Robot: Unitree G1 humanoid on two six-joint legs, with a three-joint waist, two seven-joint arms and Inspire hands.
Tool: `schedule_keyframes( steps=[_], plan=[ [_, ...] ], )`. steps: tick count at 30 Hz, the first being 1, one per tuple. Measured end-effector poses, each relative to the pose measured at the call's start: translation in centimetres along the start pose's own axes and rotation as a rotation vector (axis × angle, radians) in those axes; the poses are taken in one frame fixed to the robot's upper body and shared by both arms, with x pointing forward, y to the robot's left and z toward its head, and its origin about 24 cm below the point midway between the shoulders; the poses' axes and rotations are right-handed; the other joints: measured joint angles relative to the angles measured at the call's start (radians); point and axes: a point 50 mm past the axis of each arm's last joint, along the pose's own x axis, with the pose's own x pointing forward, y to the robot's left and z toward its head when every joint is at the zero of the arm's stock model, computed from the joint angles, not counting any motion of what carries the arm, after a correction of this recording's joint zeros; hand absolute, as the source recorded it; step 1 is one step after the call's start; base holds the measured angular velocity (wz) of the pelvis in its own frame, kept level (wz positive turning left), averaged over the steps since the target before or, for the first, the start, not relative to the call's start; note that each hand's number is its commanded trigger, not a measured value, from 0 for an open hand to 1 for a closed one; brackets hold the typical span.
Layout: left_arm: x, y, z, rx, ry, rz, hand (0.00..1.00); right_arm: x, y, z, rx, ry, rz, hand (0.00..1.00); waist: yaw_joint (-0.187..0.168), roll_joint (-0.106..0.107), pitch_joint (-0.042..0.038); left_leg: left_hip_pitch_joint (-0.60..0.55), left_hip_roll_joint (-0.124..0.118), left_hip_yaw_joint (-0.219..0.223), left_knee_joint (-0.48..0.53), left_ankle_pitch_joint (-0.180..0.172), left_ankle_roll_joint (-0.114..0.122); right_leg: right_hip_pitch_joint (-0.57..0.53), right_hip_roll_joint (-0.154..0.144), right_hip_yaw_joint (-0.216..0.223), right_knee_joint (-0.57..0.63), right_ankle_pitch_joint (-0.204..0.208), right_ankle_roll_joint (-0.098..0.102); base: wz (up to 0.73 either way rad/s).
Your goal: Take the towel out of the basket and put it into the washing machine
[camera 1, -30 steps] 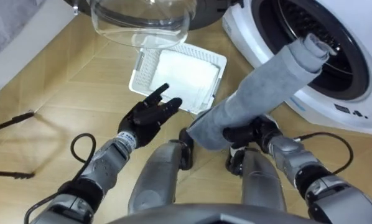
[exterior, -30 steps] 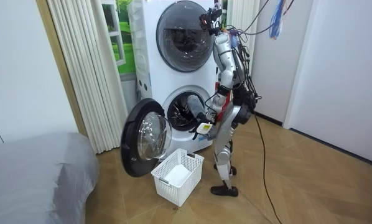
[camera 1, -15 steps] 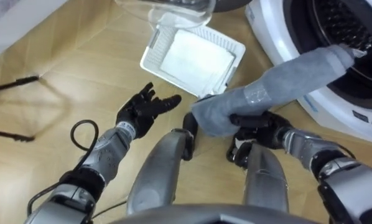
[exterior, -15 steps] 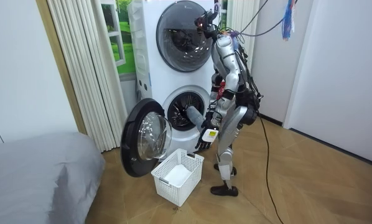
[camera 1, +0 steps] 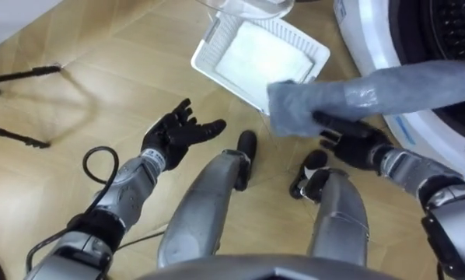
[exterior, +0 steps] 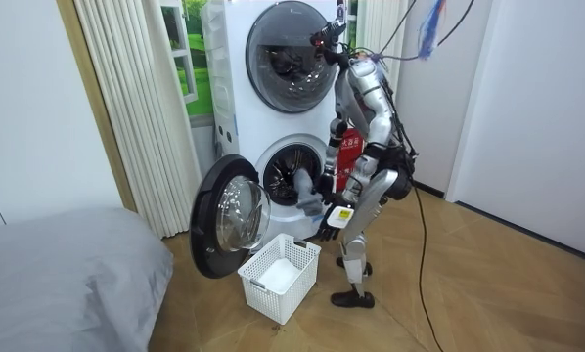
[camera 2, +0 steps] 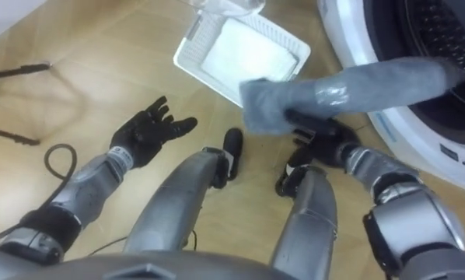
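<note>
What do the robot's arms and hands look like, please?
The left hand and the right hand are black, with jointed fingers. Both forearms are silver-grey shells with dark bands near the wrists. A thin black cable loops beside the left forearm.

Parquet floor [exterior: 488,293], white wall [exterior: 547,108], cream pleated curtain [exterior: 136,108] by the window [exterior: 188,57], grey bed [exterior: 58,274] at the room view's left.

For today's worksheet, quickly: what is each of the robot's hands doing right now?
Left hand: open, holding nothing.
Right hand: shut on the rolled grey towel, whose far end points into the washing machine.
</note>
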Motion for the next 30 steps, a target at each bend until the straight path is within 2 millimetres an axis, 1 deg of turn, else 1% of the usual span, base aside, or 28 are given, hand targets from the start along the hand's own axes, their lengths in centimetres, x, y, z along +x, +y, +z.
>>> schedule_keyframes(
  steps=[2, 3, 4, 5, 6, 8, 9, 10, 11, 13, 14, 16, 18, 20, 21, 22, 25, 26, 27, 28, 29, 30],
  plan=[
    [-1.1, 0.7, -0.2, 0.014, -0.006, 0.005, 0.0, -0.4, -0.4, 1.2, 0.048, -0.058, 0.003, 1.0, -0.003, -0.005, -0.0003, -0.003, 0.0, 0.006, 0.015, -0.001, -0.001, -0.006, -0.002, 0.004, 0.019, -0.004, -0.004, 0.0],
    [-1.3, 0.9, -0.3, 0.013, -0.006, 0.008, 0.0, -0.6, -0.5, 1.5, 0.06, -0.074, 0.002, 1.0, -0.003, -0.008, -0.0003, -0.003, 0.0, 0.009, 0.017, -0.001, -0.001, -0.006, -0.002, 0.005, 0.021, -0.005, -0.005, -0.04],
    [-1.5, 1.1, -0.4, 0.016, -0.006, 0.014, 0.0, -0.8, -0.6, 2.3, 0.083, -0.107, 0.003, 1.0, -0.005, -0.017, -0.0002, -0.004, 0.0, 0.013, 0.019, -0.001, -0.001, -0.009, -0.005, 0.007, 0.025, -0.005, -0.005, -0.07],
    [-1.9, 1.5, -0.2, 0.028, -0.01, 0.018, 0.0, -1.0, -0.5, 3.3, 0.096, -0.133, 0.009, 1.0, -0.008, -0.035, -0.0003, -0.01, 0.001, 0.017, 0.022, 0.0, -0.001, -0.02, -0.006, 0.01, 0.032, -0.006, -0.008, -0.07],
    [-2.1, 1.6, -0.1, 0.035, -0.014, 0.017, 0.0, -1.1, -0.6, 3.8, 0.103, -0.147, 0.01, 1.0, -0.01, -0.043, -0.0018, -0.014, 0.002, 0.018, 0.025, 0.0, -0.002, -0.024, -0.007, 0.01, 0.035, -0.006, -0.01, -0.04],
    [-2.4, 2.1, 0.3, 0.044, -0.022, 0.023, 0.0, -1.7, -0.9, 5.3, 0.141, -0.209, 0.013, 1.0, -0.016, -0.076, -0.0034, -0.015, 0.005, 0.015, 0.039, -0.001, -0.007, -0.025, -0.003, 0.01, 0.041, -0.006, -0.016, 0.0],
    [-2.5, 2.2, 0.3, 0.041, -0.023, 0.025, 0.0, -1.9, -0.9, 5.6, 0.146, -0.221, 0.016, 1.0, -0.018, -0.083, -0.0037, -0.016, 0.006, 0.013, 0.042, -0.003, -0.009, -0.024, -0.001, 0.01, 0.042, -0.006, -0.016, 0.0],
    [-2.6, 2.3, 0.3, 0.042, -0.02, 0.029, 0.0, -2.0, -0.8, 6.3, 0.158, -0.248, 0.028, 1.0, -0.029, -0.096, -0.0068, -0.023, 0.006, 0.012, 0.045, -0.004, -0.009, -0.028, -0.002, 0.009, 0.047, -0.006, -0.017, 0.0],
    [-2.6, 2.4, 0.2, 0.043, -0.019, 0.031, 0.0, -2.2, -0.8, 6.6, 0.162, -0.262, 0.033, 1.0, -0.035, -0.101, -0.0081, -0.027, 0.006, 0.012, 0.05, -0.005, -0.009, -0.031, -0.002, 0.01, 0.049, -0.006, -0.017, 0.0],
    [-2.7, 2.4, 0.2, 0.043, -0.006, 0.029, 0.0, -2.9, -1.1, 7.8, 0.17, -0.308, 0.036, 1.0, -0.049, -0.118, -0.0081, -0.032, 0.008, 0.016, 0.061, -0.007, -0.006, -0.035, 0.0, 0.011, 0.053, -0.006, -0.017, -0.04],
    [-3.0, 2.5, 0.3, 0.052, -0.008, 0.024, 0.0, -3.1, -1.3, 8.1, 0.171, -0.318, 0.03, 1.0, -0.054, -0.127, -0.0088, -0.033, 0.012, 0.017, 0.067, -0.01, -0.004, -0.033, 0.007, 0.011, 0.053, -0.004, -0.017, -0.09],
    [-3.3, 2.8, 0.6, 0.068, -0.01, 0.027, 0.0, -3.3, -1.3, 8.5, 0.167, -0.325, 0.024, 1.0, -0.06, -0.136, -0.0101, -0.034, 0.021, 0.02, 0.077, -0.014, -0.004, -0.03, 0.016, 0.013, 0.051, -0.001, -0.018, -0.09],
    [-3.4, 3.0, 0.9, 0.073, -0.013, 0.034, 0.0, -3.2, -1.0, 8.7, 0.162, -0.329, 0.028, 1.0, -0.073, -0.142, -0.0114, -0.034, 0.021, 0.019, 0.079, -0.014, -0.004, -0.03, 0.016, 0.013, 0.051, -0.001, -0.018, -0.04],
    [-3.5, 3.3, 1.2, 0.065, -0.029, 0.046, 0.0, -3.1, -0.7, 9.1, 0.164, -0.337, 0.03, 1.0, -0.084, -0.145, -0.0108, -0.034, 0.019, 0.019, 0.081, -0.014, -0.004, -0.031, 0.014, 0.014, 0.054, 0.0, -0.019, 0.0],
    [-3.5, 3.5, 1.5, 0.058, -0.042, 0.057, 0.0, -3.1, -0.5, 9.4, 0.185, -0.354, 0.033, 0.57, -0.089, -0.147, -0.0107, -0.034, 0.018, 0.019, 0.081, -0.014, -0.004, -0.031, 0.012, 0.012, 0.055, 0.0, -0.019, 0.0],
    [-3.6, 3.7, 1.8, 0.043, -0.055, 0.068, 0.0, -3.2, -0.5, 9.7, 0.208, -0.37, 0.027, 0.0, -0.089, -0.15, -0.0103, -0.034, 0.019, 0.02, 0.083, -0.014, -0.004, -0.03, 0.012, 0.011, 0.055, 0.0, -0.018, 0.0],
    [-3.7, 4.1, 2.1, 0.002, -0.076, 0.106, 0.0, -3.2, -0.7, 9.9, 0.248, -0.375, -0.015, 0.0, -0.092, -0.155, -0.0088, -0.042, 0.018, 0.02, 0.086, -0.016, -0.002, -0.033, 0.005, 0.005, 0.055, -0.001, -0.017, 0.07],
    [-3.7, 4.2, 2.2, -0.022, -0.082, 0.128, 0.0, -3.2, -0.7, 10.0, 0.266, -0.378, -0.039, 0.0, -0.098, -0.157, -0.008, -0.045, 0.018, 0.02, 0.086, -0.016, -0.001, -0.033, -0.003, 0.002, 0.057, -0.002, -0.014, 0.12],
    [-3.7, 4.3, 2.2, -0.033, -0.084, 0.138, 0.0, -3.2, -0.7, 10.0, 0.275, -0.376, -0.052, 0.0, -0.102, -0.157, -0.0079, -0.046, 0.018, 0.022, 0.086, -0.015, 0.0, -0.033, -0.004, 0.001, 0.06, -0.004, -0.011, 0.24],
    [-3.7, 4.3, 2.2, -0.053, -0.088, 0.156, 0.0, -3.2, -0.7, 10.2, 0.306, -0.374, -0.072, 0.0, -0.116, -0.158, -0.0079, -0.047, 0.012, 0.029, 0.085, -0.013, 0.006, -0.033, -0.012, 0.002, 0.069, -0.009, -0.003, 0.31],
    [-3.5, 4.1, 2.2, -0.058, -0.091, 0.171, 0.0, -3.3, -0.9, 10.3, 0.346, -0.381, -0.096, 0.0, -0.125, -0.158, -0.0077, -0.047, 0.0, 0.029, 0.082, -0.01, 0.014, -0.034, -0.02, 0.007, 0.074, -0.015, 0.008, 0.31],
    [-3.4, 4.0, 2.3, -0.06, -0.096, 0.175, 0.0, -3.3, -1.0, 10.3, 0.367, -0.386, -0.11, 0.0, -0.128, -0.158, -0.0076, -0.048, -0.003, 0.03, 0.08, -0.009, 0.018, -0.035, -0.023, 0.009, 0.074, -0.016, 0.013, 0.23]
  ],
)
